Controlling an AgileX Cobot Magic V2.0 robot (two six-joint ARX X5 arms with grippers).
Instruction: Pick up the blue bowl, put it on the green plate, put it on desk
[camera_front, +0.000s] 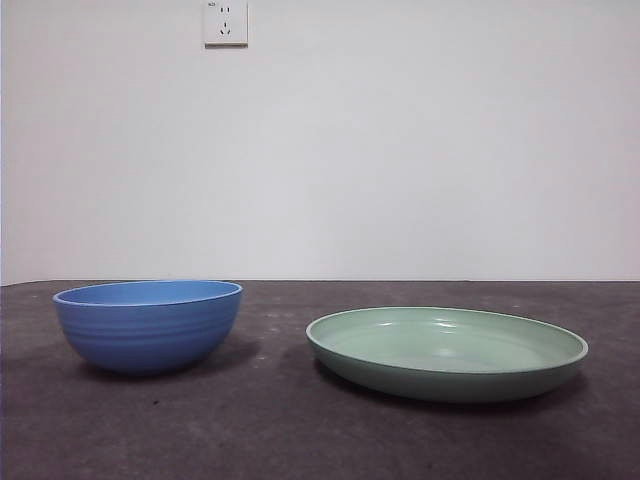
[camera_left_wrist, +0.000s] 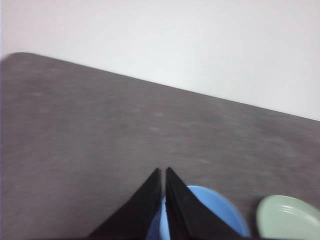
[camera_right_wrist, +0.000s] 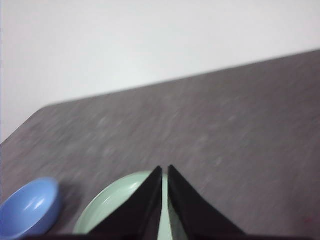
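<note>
So front view: blue bowl (camera_front: 148, 326) on desk (camera_front: 270, 430), apart from green plate (camera_front: 447, 352); no arms visible. Left wrist: left gripper (camera_left_wrist: 163, 172) nearly closed, empty, bowl beneath it. Right wrist: right gripper (camera_right_wrist: 165, 170) nearly closed, empty, over plate. Bowl likely light, stiff, slick; pinch the rim.

Both wrist views are blurred; edges crop the blue bowl (camera_left_wrist: 215, 210).

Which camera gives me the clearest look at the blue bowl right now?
The front view: the blue bowl stands whole and sharp on the desk. The left wrist view shows it blurred, partly behind the left claw; the right wrist view catches it blurred at the frame's edge.
</note>
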